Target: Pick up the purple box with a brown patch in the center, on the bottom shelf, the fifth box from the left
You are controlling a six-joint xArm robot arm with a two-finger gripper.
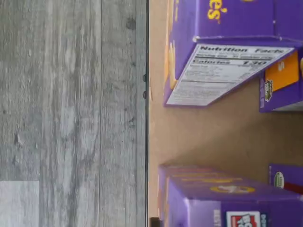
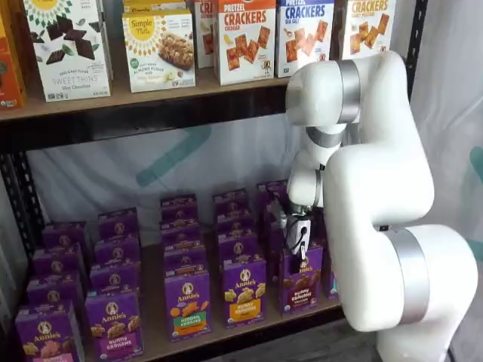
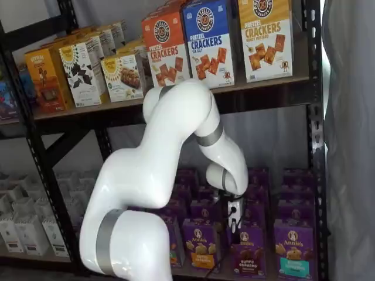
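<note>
The purple box (image 2: 300, 282) with a brown band stands upright in the front row on the bottom shelf (image 2: 153, 329); it also shows in a shelf view (image 3: 246, 253). My gripper (image 2: 297, 243) hangs straight down right over the box's top, its black fingers at the top edge; it also shows in a shelf view (image 3: 235, 222). No gap or hold on the carton can be made out. The wrist view shows the tan shelf board (image 1: 203, 135) bare between two purple cartons; a dark fingertip and the brown-band box's top show at the bottom edge there.
Purple cartons with orange and yellow bands (image 2: 243, 292) stand left of the target, and a teal-patch carton (image 3: 292, 249) stands to its right. More purple cartons stand in rows behind. An upper shelf holds cracker boxes (image 2: 245, 34). Grey floor (image 1: 71, 104) lies before the black rail (image 1: 147, 118).
</note>
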